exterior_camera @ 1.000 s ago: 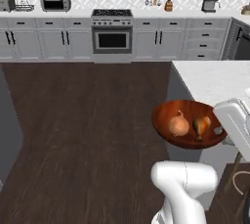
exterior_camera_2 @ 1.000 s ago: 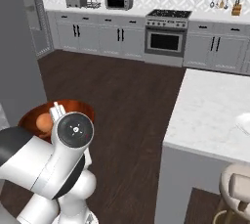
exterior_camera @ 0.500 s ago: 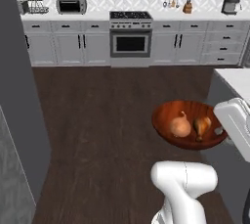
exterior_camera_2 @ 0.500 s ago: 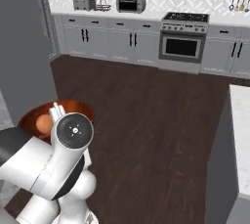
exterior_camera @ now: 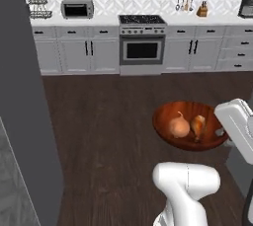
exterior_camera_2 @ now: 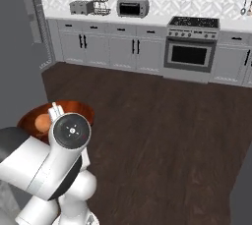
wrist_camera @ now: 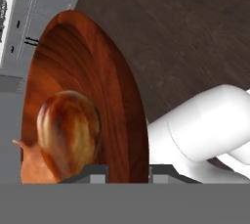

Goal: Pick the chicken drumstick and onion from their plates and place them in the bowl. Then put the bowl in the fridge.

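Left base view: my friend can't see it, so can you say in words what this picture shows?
A wide, glossy reddish-brown bowl hangs above a dark wooden kitchen floor, held at its right rim by the robot's white arm. Inside lie a round tan-orange onion and a small reddish-brown chicken drumstick, side by side. Behind stand grey cabinets and a steel oven.

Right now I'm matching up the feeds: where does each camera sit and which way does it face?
Left base view: behind the arm, left; faces the stove; the bowl is held above the floor.
Right base view: behind, right; same stove; arm low left.
Hand view: on the hand, along the gripper, shut on the bowl's rim.
Shared: bowl, onion.
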Robot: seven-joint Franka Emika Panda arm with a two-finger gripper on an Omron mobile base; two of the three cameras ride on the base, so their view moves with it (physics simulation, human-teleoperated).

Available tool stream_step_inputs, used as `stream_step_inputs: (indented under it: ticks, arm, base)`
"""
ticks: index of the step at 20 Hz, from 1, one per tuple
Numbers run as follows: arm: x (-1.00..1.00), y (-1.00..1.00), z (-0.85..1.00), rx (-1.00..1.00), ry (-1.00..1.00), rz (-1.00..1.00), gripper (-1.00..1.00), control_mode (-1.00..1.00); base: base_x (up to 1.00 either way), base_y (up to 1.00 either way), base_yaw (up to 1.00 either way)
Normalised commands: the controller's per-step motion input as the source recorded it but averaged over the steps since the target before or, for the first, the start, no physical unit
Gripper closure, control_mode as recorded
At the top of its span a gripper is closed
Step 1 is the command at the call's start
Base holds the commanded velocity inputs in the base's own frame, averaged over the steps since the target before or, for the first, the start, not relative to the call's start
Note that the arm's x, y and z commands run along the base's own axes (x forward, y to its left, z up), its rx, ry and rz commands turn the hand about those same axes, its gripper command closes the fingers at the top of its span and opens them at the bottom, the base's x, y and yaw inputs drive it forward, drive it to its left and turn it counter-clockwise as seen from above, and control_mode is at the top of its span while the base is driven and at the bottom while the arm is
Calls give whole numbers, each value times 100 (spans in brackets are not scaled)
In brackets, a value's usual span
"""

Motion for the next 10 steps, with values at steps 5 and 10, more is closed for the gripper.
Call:
stream_step_inputs:
  ticks: [5, 10]
  arm:
    - [0, 0, 0, 0, 0, 0, 100, 100]
    - [0, 0, 0, 0, 0, 0, 100, 100]
  base:
    - [100, -45, 0]
    - [100, -31, 13]
